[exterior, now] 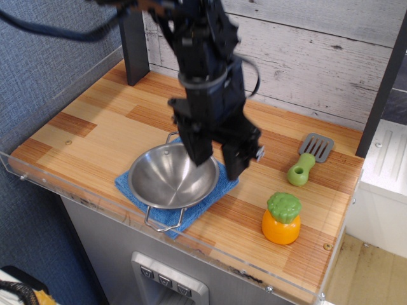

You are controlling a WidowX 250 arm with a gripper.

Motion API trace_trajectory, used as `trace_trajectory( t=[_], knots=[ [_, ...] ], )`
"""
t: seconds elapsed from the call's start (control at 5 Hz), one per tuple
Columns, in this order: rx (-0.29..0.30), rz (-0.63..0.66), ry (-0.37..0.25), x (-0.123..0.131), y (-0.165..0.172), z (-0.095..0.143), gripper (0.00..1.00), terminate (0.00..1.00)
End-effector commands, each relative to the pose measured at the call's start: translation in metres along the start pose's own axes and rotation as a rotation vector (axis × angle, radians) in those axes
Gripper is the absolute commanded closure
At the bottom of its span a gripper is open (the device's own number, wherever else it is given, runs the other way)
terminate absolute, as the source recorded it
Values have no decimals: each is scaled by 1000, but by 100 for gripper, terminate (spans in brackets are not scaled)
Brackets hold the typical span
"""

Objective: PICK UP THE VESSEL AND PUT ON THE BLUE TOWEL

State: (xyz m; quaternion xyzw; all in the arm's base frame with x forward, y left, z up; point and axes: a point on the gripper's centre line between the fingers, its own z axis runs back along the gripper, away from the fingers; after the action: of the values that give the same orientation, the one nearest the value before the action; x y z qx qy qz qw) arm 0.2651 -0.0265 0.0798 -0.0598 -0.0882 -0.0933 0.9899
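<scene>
Black and spread apart, my gripper hangs empty over the far right rim of the vessel. Its steel bowl sits flat on the blue towel near the counter's front edge. Off right lie a green-handled spatula and an orange toy fruit.

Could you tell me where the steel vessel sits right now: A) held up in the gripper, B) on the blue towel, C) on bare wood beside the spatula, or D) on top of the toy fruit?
B: the vessel rests on the blue towel, with the open gripper above its rim.
</scene>
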Motion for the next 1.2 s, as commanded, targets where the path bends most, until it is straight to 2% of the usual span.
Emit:
trace_trajectory(
  t=[0.0,0.2,0.4,0.8,1.0],
  knots=[
    [125,125,-183,23,26,108,0,0],
    [193,174,-143,20,37,111,0,0],
    [151,104,-69,21,38,105,0,0],
    [128,65,-30,23,38,98,0,0],
    [128,65,-30,23,38,98,0,0]
  ],
)
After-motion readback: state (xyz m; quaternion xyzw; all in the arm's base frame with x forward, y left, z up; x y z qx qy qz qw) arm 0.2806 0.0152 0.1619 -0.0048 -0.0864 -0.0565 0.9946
